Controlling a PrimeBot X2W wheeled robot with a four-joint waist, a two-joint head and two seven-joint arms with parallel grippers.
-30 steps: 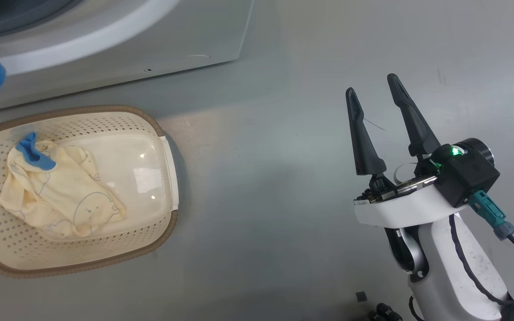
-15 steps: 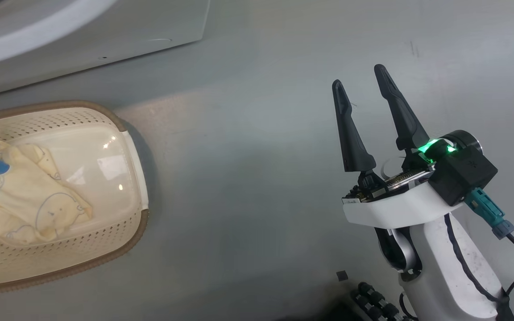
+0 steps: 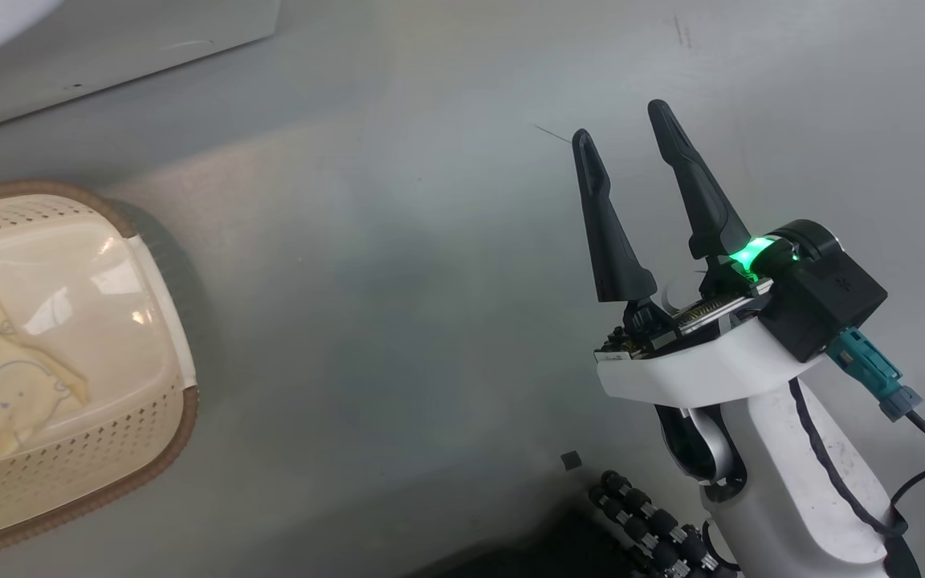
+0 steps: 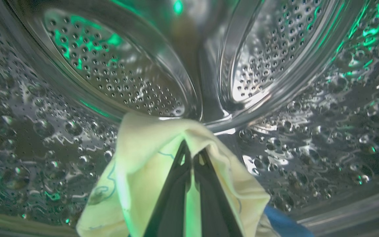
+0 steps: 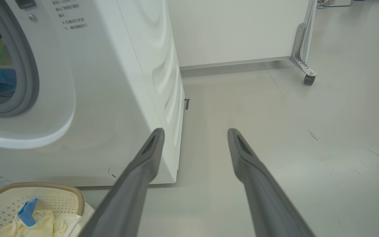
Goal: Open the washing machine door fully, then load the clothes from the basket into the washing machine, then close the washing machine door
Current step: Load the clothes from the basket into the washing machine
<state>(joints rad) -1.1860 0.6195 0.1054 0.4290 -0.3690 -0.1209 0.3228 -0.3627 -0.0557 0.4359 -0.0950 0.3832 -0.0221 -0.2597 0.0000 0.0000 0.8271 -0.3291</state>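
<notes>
Right wrist view: one washing machine (image 5: pixel 110 98), big and white, porthole exposed. One basket (image 5: pixel 44 186) sits on the floor (image 5: pixel 275 148) just in front of it, with one pale yellow garment (image 5: pixel 48 227) inside. The second garment (image 4: pixel 143 154) is in the steel drum (image 4: pixel 110 75), draped over the left tool (image 4: pixel 191 153), which is clenched on it. The right tool (image 3: pixel 619 120) hangs released, fingers spread, well clear of the basket.

left pincer (image 4: pixel 192 149) pinched shut, right pincer (image 3: pixel 619 119) spread wide.
</notes>
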